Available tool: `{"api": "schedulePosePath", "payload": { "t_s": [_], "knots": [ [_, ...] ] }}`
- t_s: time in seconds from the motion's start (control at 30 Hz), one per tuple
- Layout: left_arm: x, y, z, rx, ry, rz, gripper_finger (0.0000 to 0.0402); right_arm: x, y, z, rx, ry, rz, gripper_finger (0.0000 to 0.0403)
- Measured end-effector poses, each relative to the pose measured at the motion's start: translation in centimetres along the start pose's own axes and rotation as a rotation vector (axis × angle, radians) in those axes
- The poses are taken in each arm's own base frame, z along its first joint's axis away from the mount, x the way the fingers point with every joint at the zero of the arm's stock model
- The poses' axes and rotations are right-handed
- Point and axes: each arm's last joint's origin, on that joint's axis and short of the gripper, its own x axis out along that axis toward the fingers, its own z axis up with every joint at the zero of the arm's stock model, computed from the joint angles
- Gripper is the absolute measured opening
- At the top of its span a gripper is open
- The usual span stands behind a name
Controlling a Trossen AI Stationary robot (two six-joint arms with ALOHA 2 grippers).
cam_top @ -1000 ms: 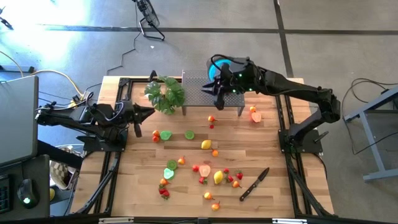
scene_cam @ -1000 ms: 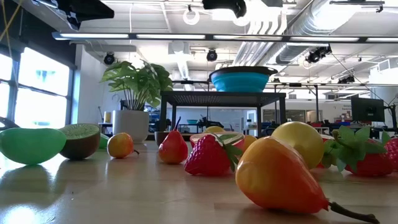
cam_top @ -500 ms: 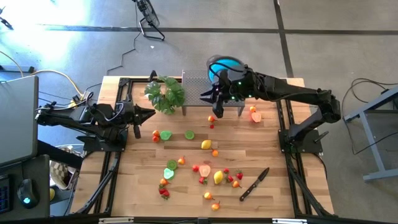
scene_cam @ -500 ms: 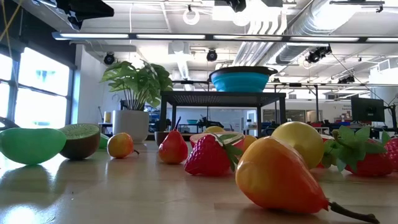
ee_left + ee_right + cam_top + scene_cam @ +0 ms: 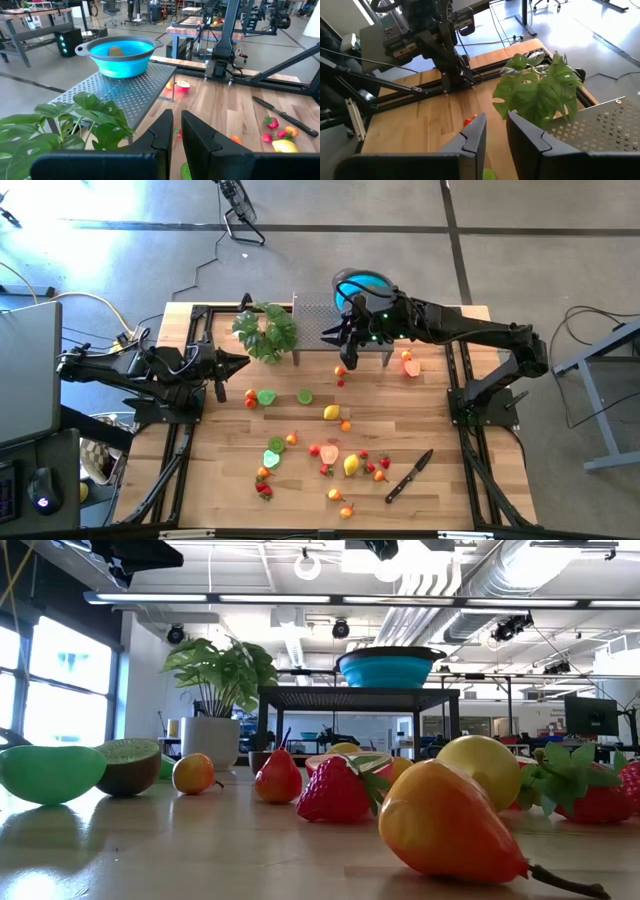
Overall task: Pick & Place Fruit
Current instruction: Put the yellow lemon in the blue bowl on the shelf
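1. High view — the right gripper (image 5: 333, 338) hangs over the front edge of the rack (image 5: 320, 325), beside the bowl (image 5: 358, 283). The fruit (image 5: 331, 413) lies scattered on the counter (image 5: 440, 420) nearer the camera side; the closest pieces, a small red-orange pair (image 5: 340, 371), sit just below the gripper, past the rack's edge. The left gripper (image 5: 238, 362) waits at the counter's left, beside the plant (image 5: 266, 330), with a red piece and a green lime (image 5: 266, 396) near it. The right arm looks the nearer one to the mid-counter fruit, so a reach would run down and toward the front.

2. Low view — fruit crowds the foreground: a strawberry (image 5: 335, 790), a lemon (image 5: 491, 768), a half kiwi (image 5: 128, 766). The bowl stands on the rack behind them. Neither gripper shows plainly here.

3. Left wrist view — the left gripper (image 5: 176, 131) shows its fingers close together with a narrow gap, holding nothing. One fruit already lies in the bowl (image 5: 120, 55).

4. Right wrist view — the right gripper (image 5: 495, 134) has its fingers slightly parted and empty; an orange piece (image 5: 470, 120) lies on the counter far beyond them, near the left arm.
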Motion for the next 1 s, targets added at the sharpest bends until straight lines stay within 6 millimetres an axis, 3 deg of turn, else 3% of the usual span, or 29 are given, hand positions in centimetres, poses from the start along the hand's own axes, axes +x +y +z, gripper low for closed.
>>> {"api": "schedulePosePath", "payload": {
  "t_s": [0.47,0.77,1.0],
  "knots": [
    [-0.1,0.0,0.0,-0.068,-0.003,0.0,0.0035,-0.3,0.9,0.2,-0.067,-0.029,0.009,0.0055],
    [-0.2,0.1,0.1,-0.105,-0.009,-0.001,0.0035,-3.1,3.3,-0.7,-0.094,0.05,0.052,0.0008],
    [-0.3,0.2,-0.7,-0.096,0.063,0.012,0.0035,-5.4,4.3,-1.1,-0.061,0.078,0.006,0.0005]
  ]
}}
